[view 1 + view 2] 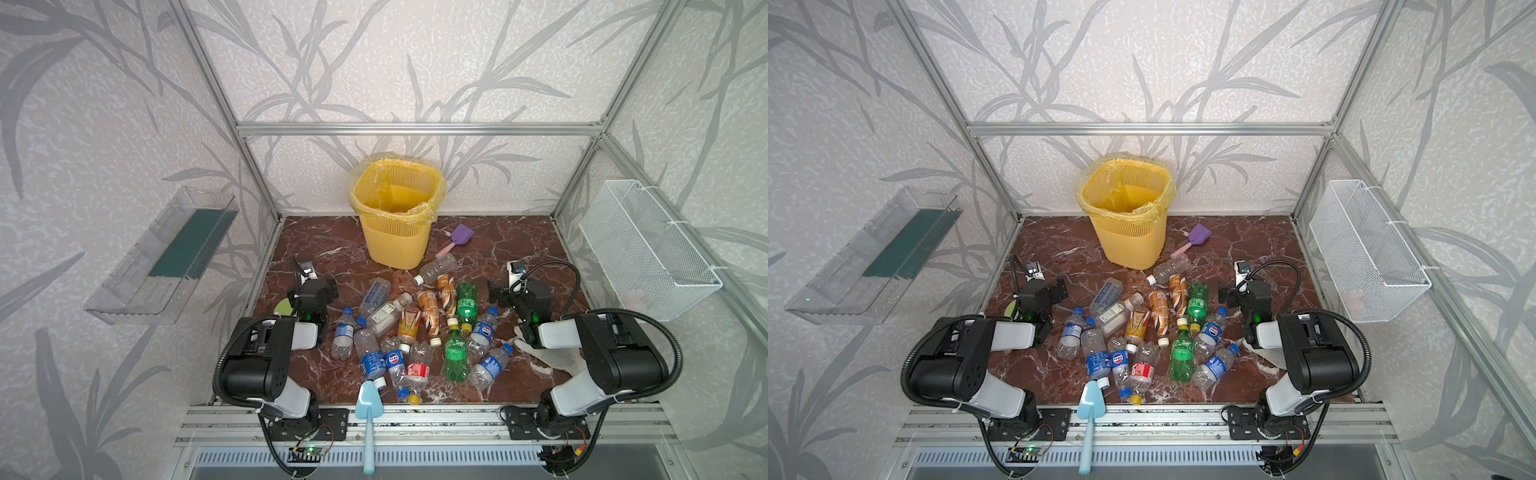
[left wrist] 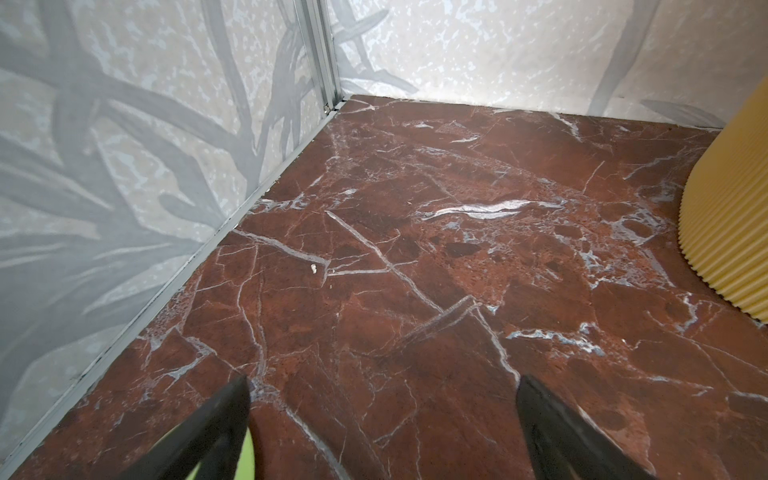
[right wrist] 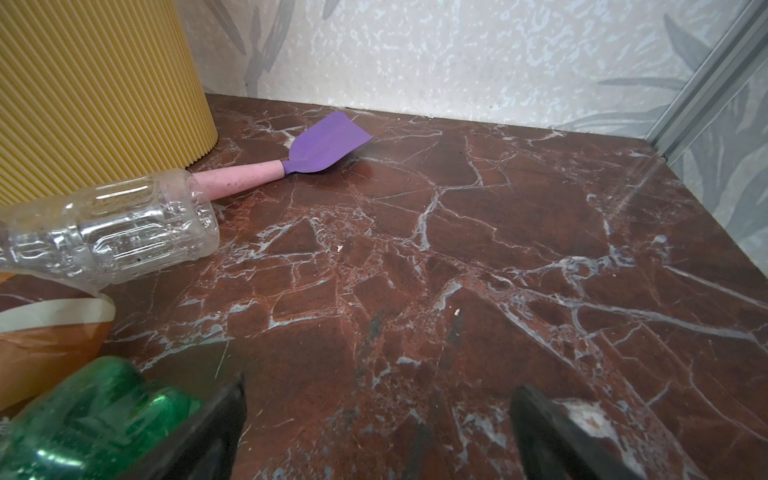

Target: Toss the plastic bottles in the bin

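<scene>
Several plastic bottles lie in a heap in the middle of the marble floor: a clear one (image 1: pixel 436 269) (image 3: pixel 108 232) nearest the bin, green ones (image 1: pixel 466 301) (image 3: pixel 83 415), brown-orange ones (image 1: pixel 428 311) and blue-labelled ones (image 1: pixel 372 359). The yellow lattice bin (image 1: pixel 395 216) (image 1: pixel 1125 216) stands upright at the back with its liner bag, nothing inside it. My left gripper (image 1: pixel 320 286) (image 2: pixel 382 415) is open over bare floor left of the heap. My right gripper (image 1: pixel 505 293) (image 3: pixel 378 415) is open just right of the green bottle, holding nothing.
A purple shovel (image 1: pixel 457 237) (image 3: pixel 328 143) lies right of the bin. A blue shovel (image 1: pixel 366 415) overhangs the front edge. Something green (image 1: pixel 283 308) lies under the left gripper. White cloth (image 1: pixel 552 357) lies under the right arm. A clear tray (image 1: pixel 166 257) and wire basket (image 1: pixel 648 249) hang on the side walls.
</scene>
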Controlling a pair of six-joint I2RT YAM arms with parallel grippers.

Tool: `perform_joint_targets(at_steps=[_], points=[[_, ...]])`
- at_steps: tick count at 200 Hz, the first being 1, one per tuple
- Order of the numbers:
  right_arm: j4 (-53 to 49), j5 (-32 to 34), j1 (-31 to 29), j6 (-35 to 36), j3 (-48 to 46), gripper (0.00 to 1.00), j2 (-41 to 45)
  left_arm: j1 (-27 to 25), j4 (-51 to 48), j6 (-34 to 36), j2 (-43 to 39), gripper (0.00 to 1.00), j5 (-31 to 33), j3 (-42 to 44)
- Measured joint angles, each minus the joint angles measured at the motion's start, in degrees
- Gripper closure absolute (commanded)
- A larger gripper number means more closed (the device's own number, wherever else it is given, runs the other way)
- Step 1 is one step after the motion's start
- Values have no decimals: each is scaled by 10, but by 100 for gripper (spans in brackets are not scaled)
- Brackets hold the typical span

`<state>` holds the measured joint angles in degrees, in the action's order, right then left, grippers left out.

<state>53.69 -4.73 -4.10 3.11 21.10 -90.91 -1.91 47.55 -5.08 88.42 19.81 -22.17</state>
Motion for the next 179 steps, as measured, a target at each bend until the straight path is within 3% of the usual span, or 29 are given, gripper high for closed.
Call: perform_joint_targets(at_steps=[179], points=[[0, 2, 0, 0, 0, 1, 0, 7, -4, 0, 0, 1, -14, 0]])
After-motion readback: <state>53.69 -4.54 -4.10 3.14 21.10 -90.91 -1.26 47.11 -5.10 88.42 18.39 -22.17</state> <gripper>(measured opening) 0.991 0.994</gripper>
